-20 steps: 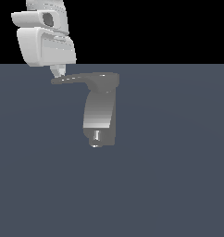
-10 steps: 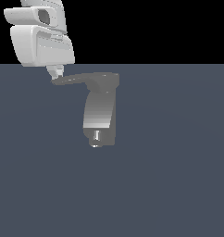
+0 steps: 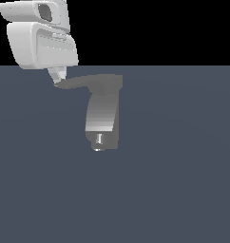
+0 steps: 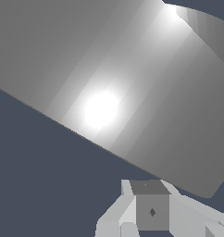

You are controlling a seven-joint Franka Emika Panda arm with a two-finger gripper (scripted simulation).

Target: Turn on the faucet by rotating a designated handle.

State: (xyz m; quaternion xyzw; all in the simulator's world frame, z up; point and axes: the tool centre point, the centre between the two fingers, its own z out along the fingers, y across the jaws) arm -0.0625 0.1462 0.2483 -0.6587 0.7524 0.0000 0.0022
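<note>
The grey faucet (image 3: 103,116) stands on the dark floor, with its shiny nozzle (image 3: 99,141) at its lower end. The flat dark-grey handle (image 3: 88,82) runs from the body's top towards the exterior view's left and tapers to a point. My gripper (image 3: 57,76) hangs from the white hand at the upper left, and its tip is at the handle's pointed end. In the wrist view the fingers (image 4: 151,210) sit close together with no gap, next to a large shiny grey faucet surface (image 4: 114,83). Nothing is held.
A flat dark blue-grey floor (image 3: 183,166) lies all around the faucet. The white arm's hand (image 3: 41,42) fills the upper left of the exterior view.
The white hand has shifted a little towards the exterior view's left and slightly up. The handle has turned a little, and the faucet's body looks unchanged.
</note>
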